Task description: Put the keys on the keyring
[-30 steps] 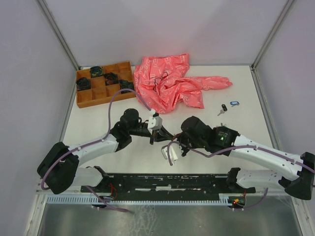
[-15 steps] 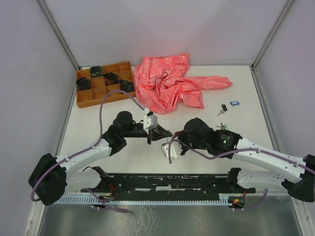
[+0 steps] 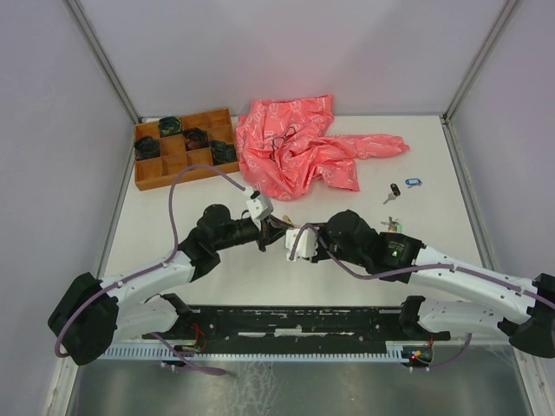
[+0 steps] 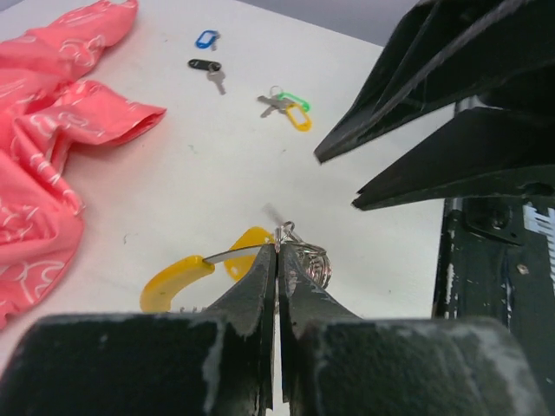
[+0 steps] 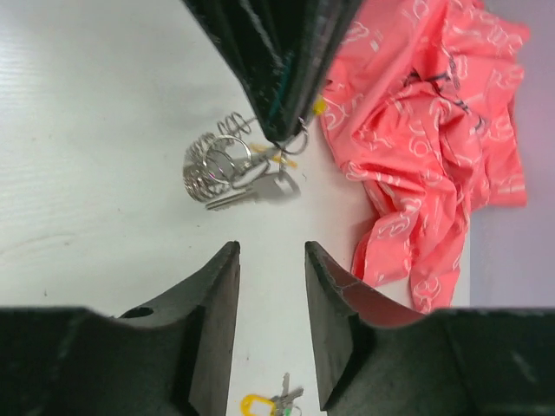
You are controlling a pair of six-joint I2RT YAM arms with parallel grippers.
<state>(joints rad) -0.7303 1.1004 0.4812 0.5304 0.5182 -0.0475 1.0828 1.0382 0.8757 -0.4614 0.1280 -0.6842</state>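
Observation:
In the left wrist view my left gripper (image 4: 279, 249) is shut on a wire end of the keyring (image 4: 314, 262). The keyring is a silvery coil with a yellow plastic segment (image 4: 172, 282). In the right wrist view the same coil (image 5: 211, 166) hangs from my left gripper with a silver key (image 5: 257, 189) beside it. My right gripper (image 5: 269, 251) stands open just short of them, holding nothing. Its dark fingers (image 4: 408, 117) fill the upper right of the left wrist view. Further keys lie apart: a blue-tagged one (image 3: 413, 182), a black-tagged one (image 3: 395, 190), and a green and yellow pair (image 4: 288, 107).
A crumpled pink cloth (image 3: 303, 152) lies at the back centre. A wooden compartment tray (image 3: 178, 163) with dark coiled bundles (image 3: 170, 126) sits at the back left. A black rail (image 3: 295, 321) runs along the near edge between the arm bases.
My right gripper has opened from shut and let go. Both wrists have shifted slightly, drawing apart at the table's middle. The left gripper has stayed shut on the keyring.

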